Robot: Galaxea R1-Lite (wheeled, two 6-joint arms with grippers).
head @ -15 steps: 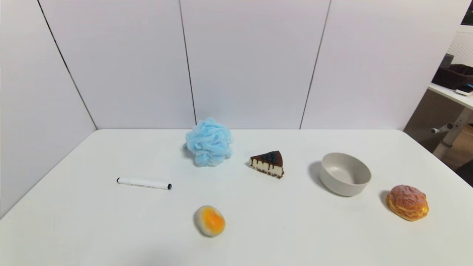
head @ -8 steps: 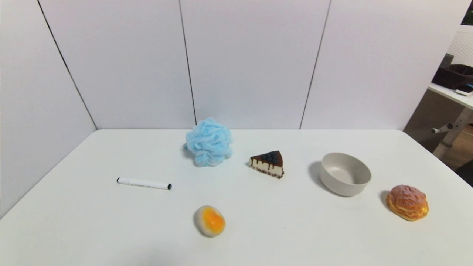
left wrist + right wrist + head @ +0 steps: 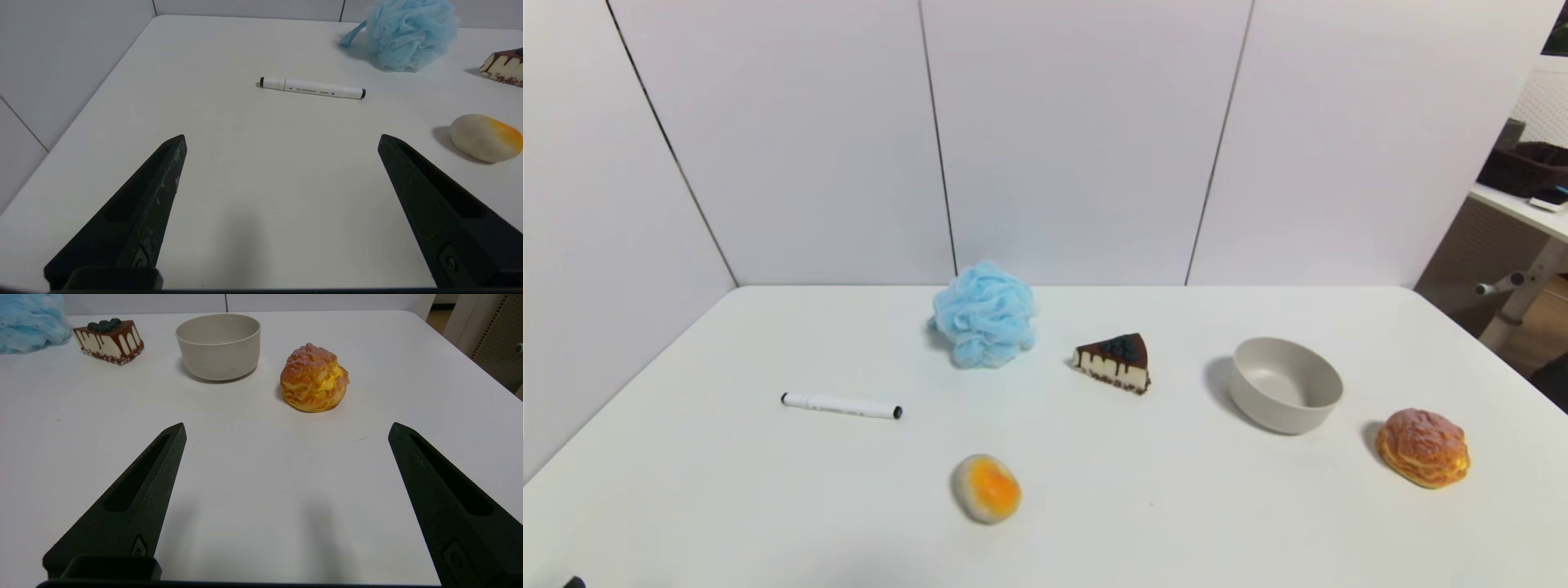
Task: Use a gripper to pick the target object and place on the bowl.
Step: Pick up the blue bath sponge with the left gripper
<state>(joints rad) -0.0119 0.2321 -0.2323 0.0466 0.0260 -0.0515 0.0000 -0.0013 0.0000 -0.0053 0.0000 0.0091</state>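
The light blue mesh pouf (image 3: 985, 314) sits at the back middle of the white table, also in the left wrist view (image 3: 410, 33). The beige-grey bowl (image 3: 1285, 385) stands empty on the right, also in the right wrist view (image 3: 218, 346). My left gripper (image 3: 282, 139) is open and empty over the table's near left; a black tip of it (image 3: 574, 582) shows at the head view's bottom edge. My right gripper (image 3: 287, 428) is open and empty over the near right, well short of the bowl.
A chocolate cake slice (image 3: 1114, 362) lies between pouf and bowl. A brown cream puff (image 3: 1423, 447) sits right of the bowl. A white marker (image 3: 841, 405) lies left, and an orange-grey stone-like ball (image 3: 987, 487) near the front middle. White walls (image 3: 1078, 139) stand behind the table.
A black tip of my left gripper has come into the head view at the bottom left corner. Nothing on the table has moved.
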